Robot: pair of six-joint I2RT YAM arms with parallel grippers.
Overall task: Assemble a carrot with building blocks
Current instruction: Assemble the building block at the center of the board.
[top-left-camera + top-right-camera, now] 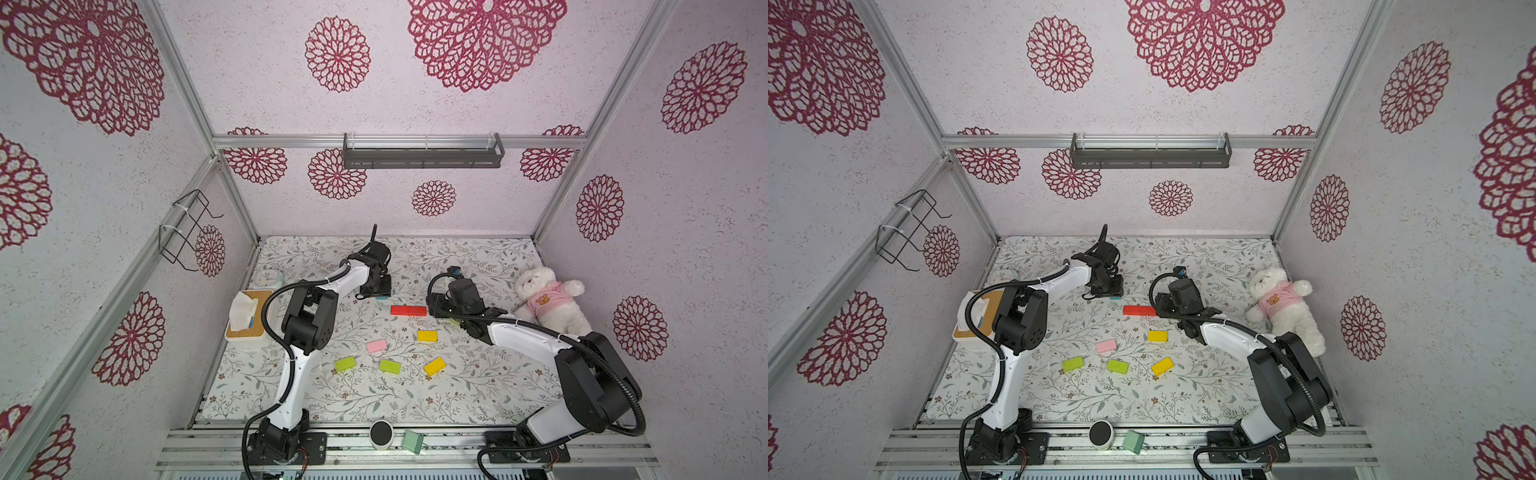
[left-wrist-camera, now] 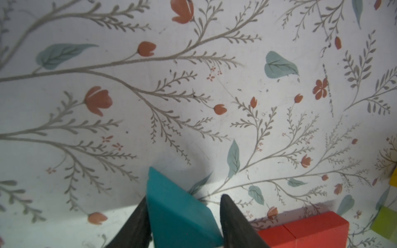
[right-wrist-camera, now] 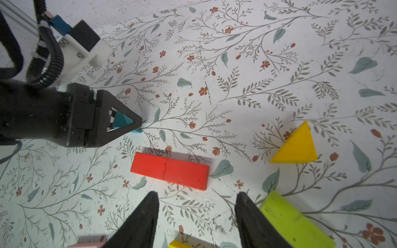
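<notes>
Mid-frame in a top view, just up-left of the red blocks [image 1: 408,310], the teal triangle [image 2: 178,219] sits pinched in the left pincer [image 2: 183,198]. Right pincer [image 3: 197,193] is spread and empty, with a lime block [image 3: 294,221] crowding one finger and a teddy [image 1: 548,303] far right.

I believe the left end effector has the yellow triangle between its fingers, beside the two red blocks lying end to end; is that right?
Not quite: the left wrist view shows the teal triangle between the fingers of the left end effector; the yellow triangle lies free. The red blocks are as you say.
</notes>
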